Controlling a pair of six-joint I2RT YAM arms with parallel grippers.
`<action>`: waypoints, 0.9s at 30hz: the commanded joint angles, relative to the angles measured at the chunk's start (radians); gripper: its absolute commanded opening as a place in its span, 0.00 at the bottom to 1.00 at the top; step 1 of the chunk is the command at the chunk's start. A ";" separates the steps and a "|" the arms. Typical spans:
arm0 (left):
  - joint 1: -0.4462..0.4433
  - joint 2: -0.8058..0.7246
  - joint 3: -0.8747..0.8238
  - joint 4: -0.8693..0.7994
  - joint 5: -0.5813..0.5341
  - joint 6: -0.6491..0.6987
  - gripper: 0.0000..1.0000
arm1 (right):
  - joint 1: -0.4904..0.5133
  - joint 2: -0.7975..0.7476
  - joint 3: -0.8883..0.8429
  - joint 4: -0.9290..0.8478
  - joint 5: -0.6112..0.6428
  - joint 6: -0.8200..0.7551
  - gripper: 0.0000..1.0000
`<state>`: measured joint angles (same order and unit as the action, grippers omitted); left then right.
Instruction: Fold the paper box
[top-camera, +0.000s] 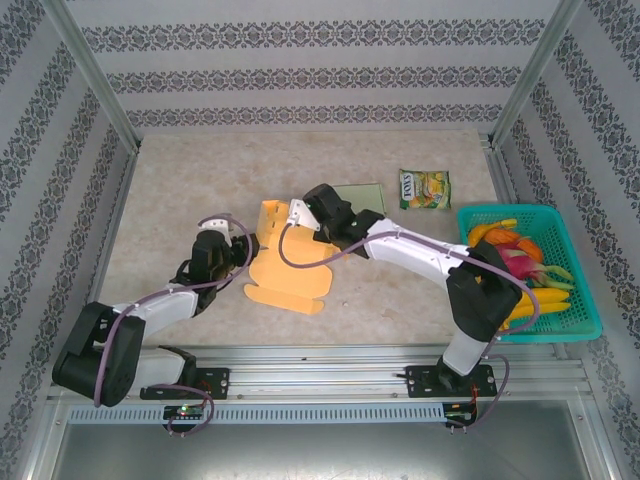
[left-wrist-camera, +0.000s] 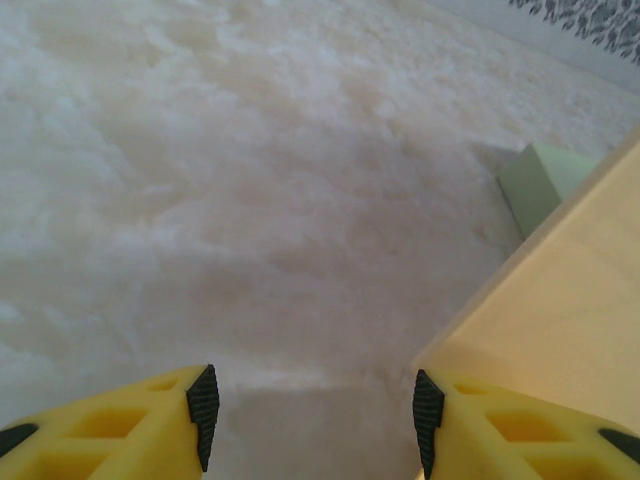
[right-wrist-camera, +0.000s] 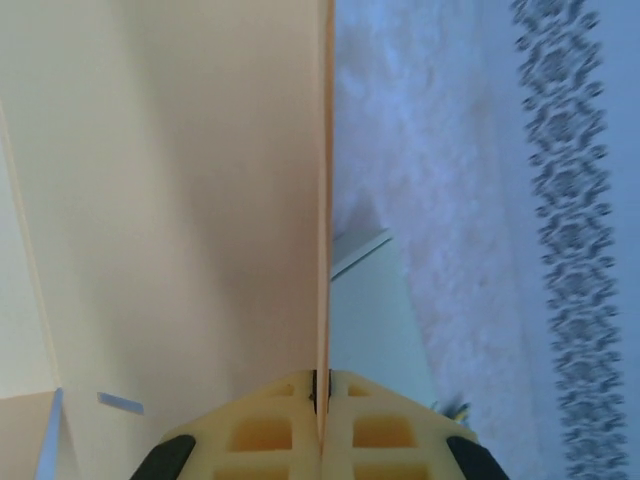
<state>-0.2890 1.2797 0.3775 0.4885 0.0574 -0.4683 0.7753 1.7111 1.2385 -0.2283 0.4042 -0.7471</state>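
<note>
The paper box (top-camera: 288, 278) lay mostly flat on the tabletop (top-camera: 180, 190), its far flap (top-camera: 270, 214) standing upright because the right gripper (top-camera: 292, 214) was pinched tight on that flap's edge, likely to crease it. The left gripper (top-camera: 243, 252) sat spread at the box's left side, holding nothing, probably ready to steady the base

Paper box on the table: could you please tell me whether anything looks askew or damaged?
Nothing looks damaged. The paper box lies part-folded, with one flap raised and pinched by the shut right gripper.
</note>
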 joint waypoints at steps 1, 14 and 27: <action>-0.015 0.027 -0.043 0.115 0.043 0.036 0.56 | 0.003 -0.031 -0.096 0.237 0.085 -0.124 0.00; -0.049 0.108 -0.092 0.236 0.045 0.076 0.56 | 0.108 0.049 -0.444 0.927 0.239 -0.436 0.00; -0.117 0.133 -0.146 0.386 0.104 0.146 0.55 | 0.178 0.169 -0.530 1.304 0.312 -0.624 0.00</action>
<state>-0.3935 1.4288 0.2428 0.7948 0.1425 -0.3618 0.9348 1.8473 0.7258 0.9272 0.6891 -1.3037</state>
